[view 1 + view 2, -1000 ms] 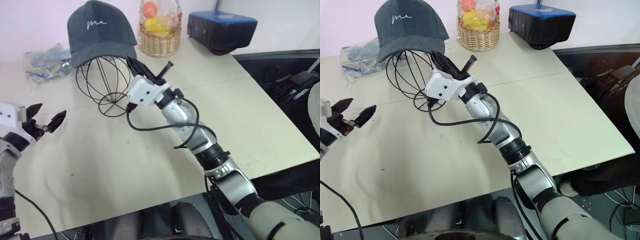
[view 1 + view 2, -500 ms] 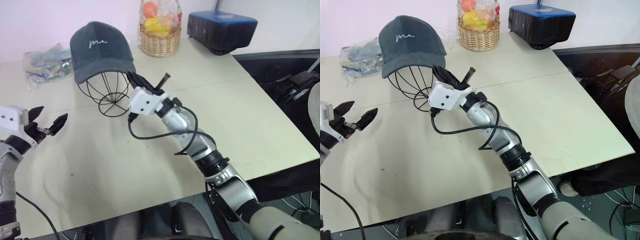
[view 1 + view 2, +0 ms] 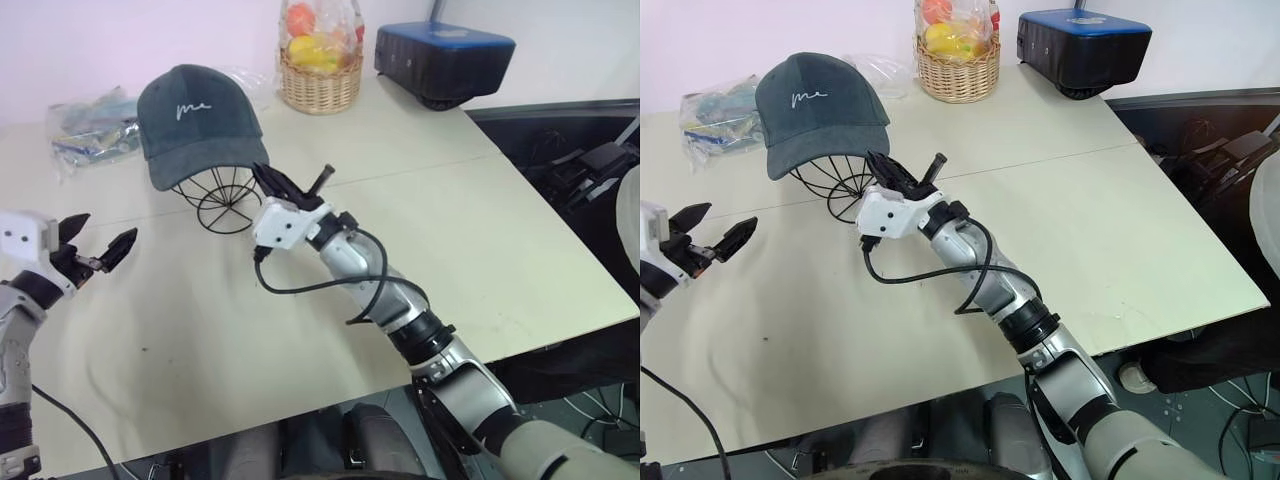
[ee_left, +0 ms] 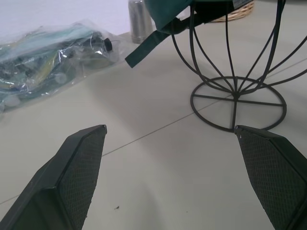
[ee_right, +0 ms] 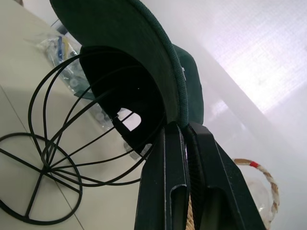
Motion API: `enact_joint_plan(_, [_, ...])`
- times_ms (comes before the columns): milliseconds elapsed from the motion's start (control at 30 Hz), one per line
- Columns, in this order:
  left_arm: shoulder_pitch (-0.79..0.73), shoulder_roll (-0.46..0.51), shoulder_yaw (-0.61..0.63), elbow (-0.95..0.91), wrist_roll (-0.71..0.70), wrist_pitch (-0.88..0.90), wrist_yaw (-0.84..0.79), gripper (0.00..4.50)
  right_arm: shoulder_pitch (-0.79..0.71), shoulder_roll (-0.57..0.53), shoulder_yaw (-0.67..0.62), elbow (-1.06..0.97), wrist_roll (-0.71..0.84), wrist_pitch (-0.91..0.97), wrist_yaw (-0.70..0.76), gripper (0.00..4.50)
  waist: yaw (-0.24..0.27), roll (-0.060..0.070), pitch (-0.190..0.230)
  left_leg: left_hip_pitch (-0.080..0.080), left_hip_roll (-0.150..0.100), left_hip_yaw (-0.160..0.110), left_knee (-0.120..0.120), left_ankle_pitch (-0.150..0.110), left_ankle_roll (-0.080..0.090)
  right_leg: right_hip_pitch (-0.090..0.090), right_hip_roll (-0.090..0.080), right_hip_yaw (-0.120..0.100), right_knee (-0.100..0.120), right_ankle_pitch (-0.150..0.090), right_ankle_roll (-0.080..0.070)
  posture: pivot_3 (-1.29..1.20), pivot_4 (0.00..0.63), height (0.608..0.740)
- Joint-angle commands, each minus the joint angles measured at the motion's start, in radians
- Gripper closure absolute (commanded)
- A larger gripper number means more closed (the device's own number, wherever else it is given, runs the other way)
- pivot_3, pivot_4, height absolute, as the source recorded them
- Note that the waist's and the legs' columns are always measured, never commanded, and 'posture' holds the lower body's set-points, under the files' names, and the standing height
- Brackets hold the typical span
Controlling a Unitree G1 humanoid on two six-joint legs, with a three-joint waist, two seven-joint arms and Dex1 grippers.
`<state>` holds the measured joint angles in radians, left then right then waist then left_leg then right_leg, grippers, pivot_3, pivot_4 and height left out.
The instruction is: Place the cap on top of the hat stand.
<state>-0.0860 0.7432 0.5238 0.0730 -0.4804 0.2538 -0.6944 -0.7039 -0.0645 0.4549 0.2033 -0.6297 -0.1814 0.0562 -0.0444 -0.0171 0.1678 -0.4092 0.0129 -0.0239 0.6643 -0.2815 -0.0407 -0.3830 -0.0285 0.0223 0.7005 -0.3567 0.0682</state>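
Lowered since the earlier frames, the cap (image 3: pixel 200 120) now covers the upper half of the hat stand (image 3: pixel 222 195), where before it rode higher with most of the wire globe bare beneath it; the right arm has come down with it.

Nearest, by the surface's (image 3: pixel 470 240) left edge, the left gripper (image 3: pixel 97 250) hovers with its two black fingers spread wide, holding nothing, pointed toward the stand's ring base.

Farther in, near the middle of the surface, the right gripper (image 3: pixel 902 176) has its fingers pressed together on the edge of the cap's curved brim, as the right wrist view shows. The dark teal-green cap sits over the black wire hoops, tilted, its white embroidery facing the near edge.

Toward the far edge stand a wicker fruit basket (image 3: pixel 320 75) and a dark blue box (image 3: pixel 445 58). A clear plastic bag (image 3: pixel 85 128) lies at the far left corner.

The main risk appears to be the tilt: if the brim is released before the crown settles centred, the cap could slide off the hoops. Pulling away while pinching could also drag the light stand over.
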Motion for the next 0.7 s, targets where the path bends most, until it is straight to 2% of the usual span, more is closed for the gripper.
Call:
enact_joint_plan(33, [-0.02,0.004,0.002,-0.035,-0.002,-0.002,0.008,0.0,-0.029,0.0,0.01,-0.007,-0.048,-0.003,-0.038,4.48,0.0,0.0,0.0,0.0,0.0,0.0,0.0,0.0,0.0,0.0,0.0,0.0,0.0,0.0,0.0,0.0,0.15,0.74])
enact_joint_plan(433, [-0.151,-0.004,-0.085,0.03,0.018,0.0,0.004,0.0,0.023,-0.003,-0.006,0.067,-0.059,0.041,-0.102,4.48,-0.001,-0.001,-0.001,0.0,0.0,0.0,0.0,0.001,-0.002,0.0,0.0,0.0,0.001,0.0,0.0,0.0,0.15,0.74])
enact_joint_plan(700, [-0.197,0.0,-0.107,0.091,0.032,-0.023,-0.021,0.0,0.037,0.044,-0.007,0.046,0.008,0.064,-0.065,4.48,-0.004,-0.001,-0.001,0.0,0.0,0.0,0.0,0.002,-0.003,-0.001,0.001,0.0,0.001,0.0,0.0,0.0,0.15,0.74])
